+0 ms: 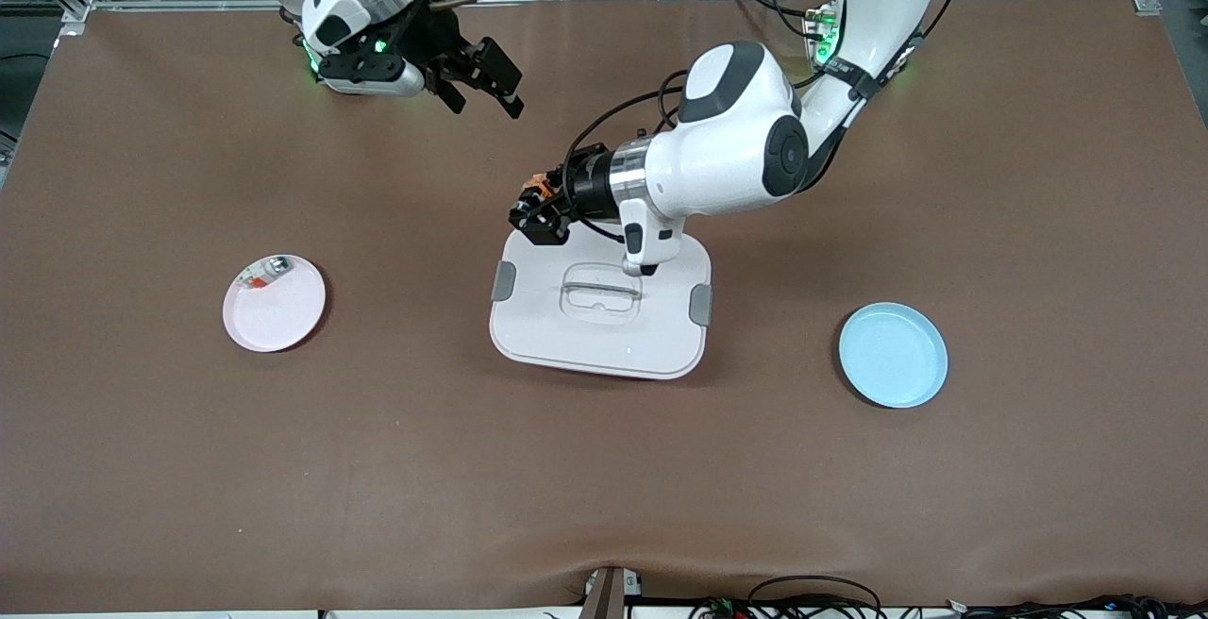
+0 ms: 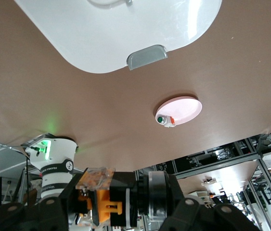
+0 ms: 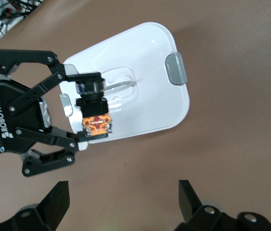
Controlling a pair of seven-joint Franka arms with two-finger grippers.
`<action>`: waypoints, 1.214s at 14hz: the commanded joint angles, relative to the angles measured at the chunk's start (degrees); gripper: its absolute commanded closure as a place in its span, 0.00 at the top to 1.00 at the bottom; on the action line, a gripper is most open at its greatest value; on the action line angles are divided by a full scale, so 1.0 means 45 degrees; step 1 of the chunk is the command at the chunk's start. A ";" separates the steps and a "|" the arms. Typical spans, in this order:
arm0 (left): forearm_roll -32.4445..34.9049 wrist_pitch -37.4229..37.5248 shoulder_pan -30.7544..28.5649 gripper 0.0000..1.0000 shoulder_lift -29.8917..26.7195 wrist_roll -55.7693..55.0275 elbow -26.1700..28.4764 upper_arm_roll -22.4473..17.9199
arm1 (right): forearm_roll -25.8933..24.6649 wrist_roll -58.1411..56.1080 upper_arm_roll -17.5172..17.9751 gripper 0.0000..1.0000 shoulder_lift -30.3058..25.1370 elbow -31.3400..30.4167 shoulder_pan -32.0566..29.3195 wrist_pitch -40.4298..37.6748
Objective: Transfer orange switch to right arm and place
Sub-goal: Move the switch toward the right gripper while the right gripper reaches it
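My left gripper (image 1: pixel 540 215) is shut on the orange switch (image 1: pixel 538 189) and holds it in the air over the edge of the white lid (image 1: pixel 604 336) nearest the robots' bases. In the left wrist view the switch (image 2: pixel 99 199) shows its black body and orange marks between the jaws. In the right wrist view the switch (image 3: pixel 96 121) sits in the left gripper (image 3: pixel 88 108) over the lid (image 3: pixel 145 96). My right gripper (image 1: pixel 483 81) is open and empty in the air toward the right arm's end, apart from the switch; its fingertips (image 3: pixel 53 199) frame bare table.
A pink plate (image 1: pixel 274 317) toward the right arm's end holds a small silver-and-white part (image 1: pixel 269 270); both show in the left wrist view (image 2: pixel 186 107). A blue plate (image 1: pixel 892 355) lies toward the left arm's end. The lid has grey clips (image 1: pixel 503 280).
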State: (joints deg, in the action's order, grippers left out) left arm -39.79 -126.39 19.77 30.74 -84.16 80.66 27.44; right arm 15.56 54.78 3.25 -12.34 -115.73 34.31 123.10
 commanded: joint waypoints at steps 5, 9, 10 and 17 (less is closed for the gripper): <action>-0.0161 -0.0059 0.0255 0.09 0.0219 -0.0594 -0.0385 -0.0023 | 0.0311 -0.0063 -0.0234 1.00 0.0984 -0.0180 0.0031 0.2034; -0.0142 0.0000 0.0254 0.10 0.0219 -0.0595 -0.0385 -0.0023 | 0.0311 -0.0063 -0.0234 1.00 0.1570 -0.0160 0.0187 0.2663; -0.0122 -0.0019 0.0255 0.10 0.0219 -0.0595 -0.0385 -0.0023 | 0.0311 -0.0063 -0.0234 1.00 0.1687 -0.0160 0.0187 0.2798; -0.0083 0.0020 0.0215 0.10 0.0219 -0.0595 -0.0385 -0.0023 | 0.0311 -0.0044 -0.0215 1.00 0.2215 -0.0082 0.0363 0.3131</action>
State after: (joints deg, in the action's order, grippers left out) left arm -39.79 -126.39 20.46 31.10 -85.88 80.30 27.41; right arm 15.71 54.78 2.62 -3.26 -116.76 35.48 136.58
